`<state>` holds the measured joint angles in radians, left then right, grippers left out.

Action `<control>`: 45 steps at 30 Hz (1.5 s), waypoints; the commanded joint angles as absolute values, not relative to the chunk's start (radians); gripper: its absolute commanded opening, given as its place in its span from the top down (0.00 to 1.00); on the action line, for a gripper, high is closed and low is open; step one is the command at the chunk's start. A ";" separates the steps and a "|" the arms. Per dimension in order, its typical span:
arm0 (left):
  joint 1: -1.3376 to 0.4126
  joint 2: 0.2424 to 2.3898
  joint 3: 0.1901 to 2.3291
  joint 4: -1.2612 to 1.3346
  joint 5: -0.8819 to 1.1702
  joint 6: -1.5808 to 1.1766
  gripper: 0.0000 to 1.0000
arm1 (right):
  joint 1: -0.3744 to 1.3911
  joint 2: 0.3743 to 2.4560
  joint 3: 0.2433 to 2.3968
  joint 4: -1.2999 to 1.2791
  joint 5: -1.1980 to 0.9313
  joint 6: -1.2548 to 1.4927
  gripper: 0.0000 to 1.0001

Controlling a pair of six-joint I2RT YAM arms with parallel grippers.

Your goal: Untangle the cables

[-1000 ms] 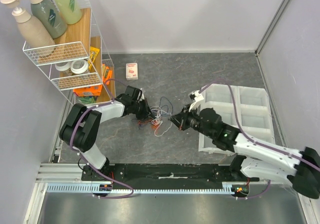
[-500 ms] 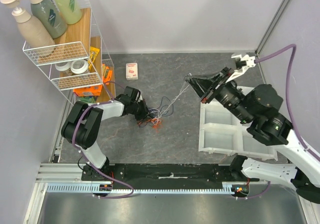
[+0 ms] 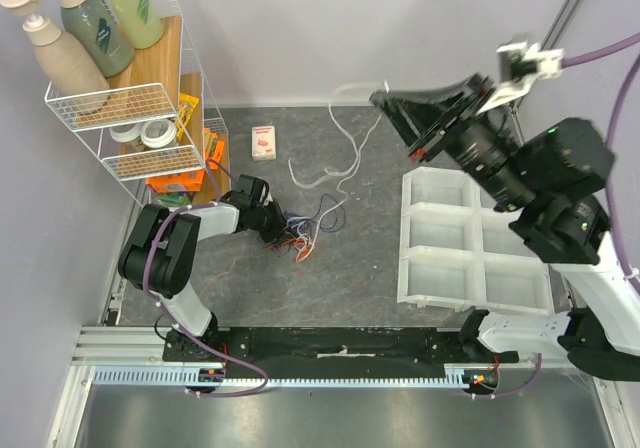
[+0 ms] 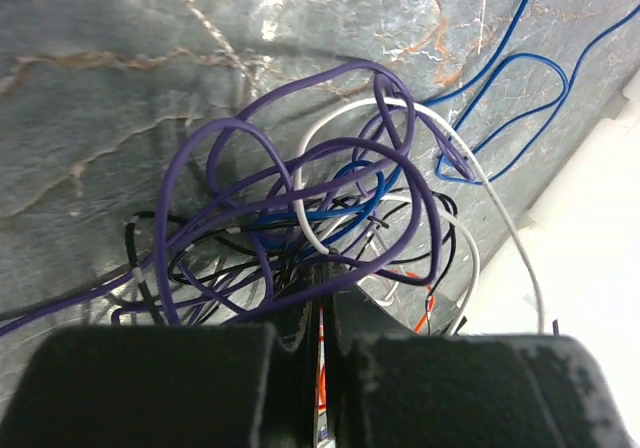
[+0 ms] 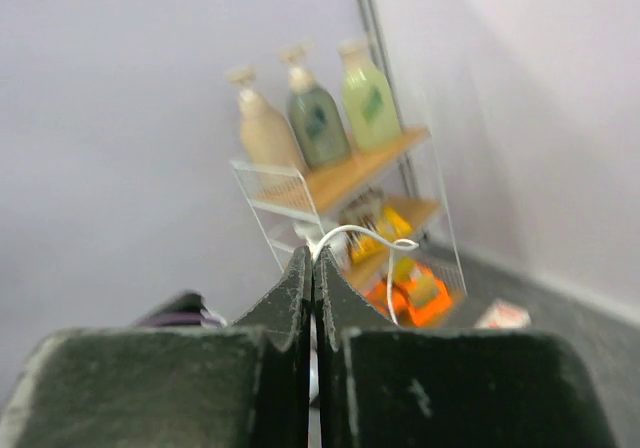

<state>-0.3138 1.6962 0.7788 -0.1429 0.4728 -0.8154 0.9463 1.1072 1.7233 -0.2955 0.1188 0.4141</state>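
Observation:
The cables (image 3: 305,233) lie in a small tangle on the grey table, left of centre. My left gripper (image 3: 283,230) is low at the tangle's left side, shut with an orange-red strand (image 4: 322,363) pinched between its jaws (image 4: 322,303). Purple loops (image 4: 300,158), a dark blue strand (image 4: 520,68), a white strand (image 4: 470,168) and thin black wires pile up in front of it. My right gripper (image 3: 378,96) is raised high at the back, shut on a white cable (image 3: 352,153) that hangs down in curls to the table. The white cable (image 5: 370,231) loops out from its closed tips (image 5: 313,253).
A white compartment tray (image 3: 470,238) lies on the right. A wire rack (image 3: 120,98) with pump bottles stands at the back left, with orange packets (image 3: 180,180) at its foot. A small red-and-white box (image 3: 264,142) lies behind the tangle.
My right gripper rose from the tangle up and toward the back right, pulling the white cable out of the pile. My left gripper stayed down, pinching the tangle.

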 commanded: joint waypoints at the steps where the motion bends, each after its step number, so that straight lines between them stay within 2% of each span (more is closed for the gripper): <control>1: -0.281 1.666 0.756 -0.140 0.419 -0.859 0.98 | 0.948 1.196 1.981 -0.247 0.003 0.374 1.00; 5: -0.275 1.646 0.761 -0.144 0.397 -0.848 0.98 | 0.948 1.262 2.060 -0.259 -0.034 0.365 1.00; 9: -0.265 1.608 0.776 -0.161 0.387 -0.827 0.97 | 0.948 1.220 1.893 -0.249 0.047 0.354 1.00; 13: -0.259 1.563 0.807 -0.158 0.432 -0.787 0.86 | 0.950 1.158 1.668 -0.213 0.104 0.365 1.00; 14: -0.253 1.545 0.810 -0.149 0.452 -0.776 0.81 | 0.948 1.146 1.626 -0.210 0.113 0.370 1.00; 16: -0.245 1.491 0.796 -0.105 0.489 -0.769 0.60 | 0.948 1.120 1.545 -0.212 0.124 0.376 1.00; 18: -0.236 1.421 0.770 -0.037 0.529 -0.761 0.29 | 0.948 1.094 1.470 -0.216 0.138 0.382 1.00; 19: -0.235 1.383 0.764 -0.011 0.541 -0.753 0.22 | 0.948 1.083 1.436 -0.219 0.146 0.383 1.00; 21: -0.233 1.310 0.756 0.039 0.551 -0.729 0.16 | 0.948 1.063 1.379 -0.233 0.150 0.388 1.00; 26: -0.233 1.157 0.750 0.060 0.546 -0.663 0.17 | 0.948 1.031 1.273 -0.259 0.156 0.413 1.00; 27: -0.235 1.131 0.752 0.063 0.557 -0.657 0.18 | 0.948 1.025 1.260 -0.270 0.161 0.417 1.00; 29: -0.235 1.092 0.753 0.118 0.641 -0.650 0.29 | 0.948 1.011 1.235 -0.282 0.167 0.429 1.00; 31: -0.247 1.048 0.749 0.246 0.746 -0.669 0.30 | 0.948 1.000 1.218 -0.302 0.178 0.448 1.00; 33: -0.296 1.011 0.756 0.349 0.808 -0.655 0.24 | 0.948 0.991 1.216 -0.325 0.167 0.472 1.00; 36: -0.424 0.973 0.816 0.354 0.784 -0.511 0.17 | 0.950 0.973 1.230 -0.353 0.103 0.488 1.00; 39: -0.537 0.962 0.854 0.365 0.756 -0.346 0.04 | 0.948 0.953 1.253 -0.388 0.054 0.503 1.00; 43: -0.595 1.052 0.928 0.356 0.986 -0.207 0.03 | 0.948 0.933 1.273 -0.396 -0.023 0.541 1.00; 45: -0.598 1.098 0.951 0.342 1.023 -0.189 0.03 | 0.948 0.937 1.276 -0.391 -0.057 0.564 1.00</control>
